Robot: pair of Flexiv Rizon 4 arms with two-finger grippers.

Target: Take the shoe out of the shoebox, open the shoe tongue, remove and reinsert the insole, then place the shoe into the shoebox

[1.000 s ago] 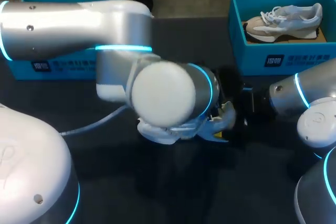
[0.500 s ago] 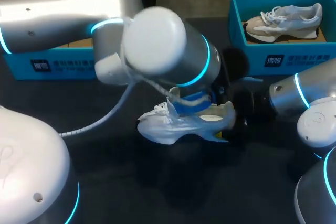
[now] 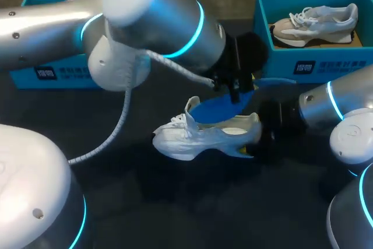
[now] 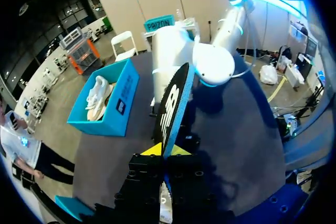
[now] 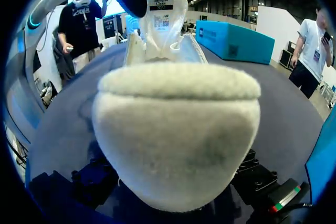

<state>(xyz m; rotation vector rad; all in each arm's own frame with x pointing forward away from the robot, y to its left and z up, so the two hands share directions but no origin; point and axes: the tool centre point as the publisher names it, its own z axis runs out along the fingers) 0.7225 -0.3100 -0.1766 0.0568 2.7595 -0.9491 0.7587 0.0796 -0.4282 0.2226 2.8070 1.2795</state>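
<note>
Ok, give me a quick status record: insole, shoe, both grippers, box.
insole: blue, clamped in left gripper, tilted above the shoe's opening
shoe: white, upright on table, tongue raised
left gripper: shut on insole
right gripper: at the shoe's heel, grip unclear
shoebox: far right, holds second shoe

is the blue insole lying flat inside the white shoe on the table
No, the left gripper holds the blue insole raised at a tilt above the white shoe.
</note>
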